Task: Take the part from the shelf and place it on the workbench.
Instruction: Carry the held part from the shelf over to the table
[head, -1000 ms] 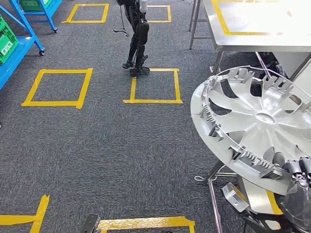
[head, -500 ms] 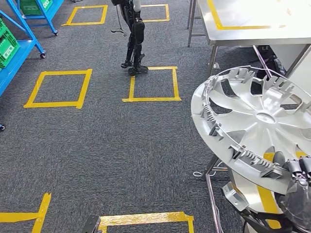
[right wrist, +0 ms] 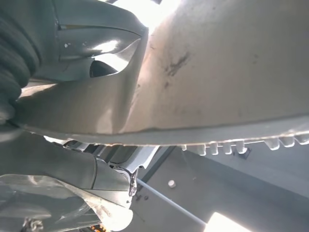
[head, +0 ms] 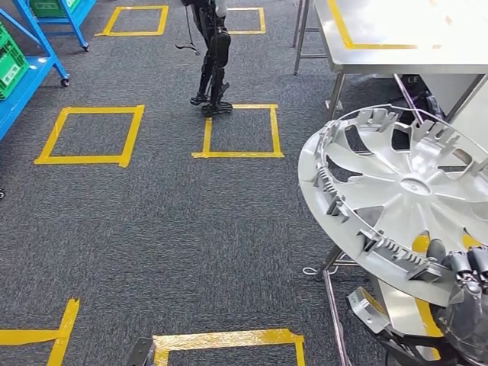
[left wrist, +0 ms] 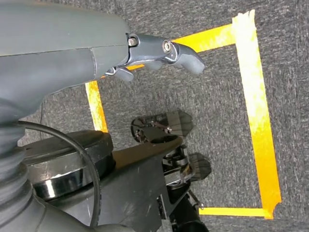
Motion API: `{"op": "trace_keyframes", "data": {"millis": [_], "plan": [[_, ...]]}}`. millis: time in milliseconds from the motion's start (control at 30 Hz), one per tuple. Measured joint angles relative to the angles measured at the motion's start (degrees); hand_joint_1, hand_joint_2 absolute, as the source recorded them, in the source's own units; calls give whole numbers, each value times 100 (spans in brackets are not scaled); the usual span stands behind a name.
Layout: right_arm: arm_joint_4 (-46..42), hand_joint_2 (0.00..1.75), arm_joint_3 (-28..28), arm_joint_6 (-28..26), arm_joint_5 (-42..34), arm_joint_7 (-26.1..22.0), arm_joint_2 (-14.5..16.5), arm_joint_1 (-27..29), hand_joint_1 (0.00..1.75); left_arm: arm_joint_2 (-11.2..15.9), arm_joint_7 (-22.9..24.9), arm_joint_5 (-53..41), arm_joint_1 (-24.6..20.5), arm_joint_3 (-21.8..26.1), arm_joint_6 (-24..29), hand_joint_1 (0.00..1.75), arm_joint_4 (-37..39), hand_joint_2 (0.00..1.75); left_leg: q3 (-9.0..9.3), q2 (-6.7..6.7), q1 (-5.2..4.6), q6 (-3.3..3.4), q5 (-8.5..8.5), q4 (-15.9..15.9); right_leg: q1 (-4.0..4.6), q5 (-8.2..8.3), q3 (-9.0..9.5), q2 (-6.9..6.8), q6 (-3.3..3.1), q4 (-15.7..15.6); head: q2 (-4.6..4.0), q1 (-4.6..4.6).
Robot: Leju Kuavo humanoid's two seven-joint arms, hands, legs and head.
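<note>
Silver-grey part [head: 402,194], spoke pattern w/ dark cut-outs. Dark grey speckled carpet [head: 161,221] w/ yellow tape squares [head: 89,137]. Blue shelf [head: 26,76], green crates [head: 8,65]. Steel workbench [head: 397,38], yellow line. Black robot legs [head: 213,61].

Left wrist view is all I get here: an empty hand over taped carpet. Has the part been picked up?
Observer: Yes. In the head view the right hand grips a silver wheel cover by its near rim.
Operator: Is it on the workbench?
Observer: Not yet. The hand carries it clip side up, and the steel workbench stands further ahead on the right.
Operator: Anything else ahead?
Observer: Another humanoid robot's legs stand beside a yellow floor square.
</note>
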Motion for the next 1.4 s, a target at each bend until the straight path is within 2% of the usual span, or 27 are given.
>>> {"op": "trace_keyframes", "data": {"millis": [633,867,1067,1167,1267,1300,1333,1400], "plan": [[1,175,0,1,0,16,2,1,175,-1,87,117,-1,30,2,0,0,175,-7,0,13,14,1,3,7,7,-12,-1,12,3,0,-2],[27,175,38,0,0,116,2,1,175,-17,437,671,0,424,-78,0,0,175,-9,0,13,14,1,3,7,7,-12,-1,12,3,0,-2],[95,175,156,1,2,271,1,0,175,5,446,659,0,636,-95,0,0,175,-22,0,-7,22,-3,29,-6,19,-16,-4,30,-3,0,-3],[177,175,232,1,4,172,18,-43,175,48,408,574,-5,654,-103,0,0,175,-33,-1,-15,46,-3,47,-14,33,-18,-3,51,-5,0,-4],[233,175,249,1,7,55,66,-97,175,71,399,541,-20,675,-134,0,0,175,-23,14,-9,114,53,-4,-22,43,-38,0,99,-14,0,-5],[239,175,250,1,5,46,74,-105,175,72,396,535,-24,678,-137,0,-1,175,-12,30,6,143,92,-53,-18,-17,-81,2,115,44,0,1],[243,175,249,1,4,41,78,-113,175,73,392,532,-27,680,-137,0,-1,175,-8,52,24,172,131,-102,-14,-144,-171,4,129,220,0,11],[256,175,247,-1,2,37,79,-128,175,75,384,522,-26,683,-136,0,-2,175,-22,113,34,202,165,-140,-19,-530,-472,2,150,893,0,28]]}}
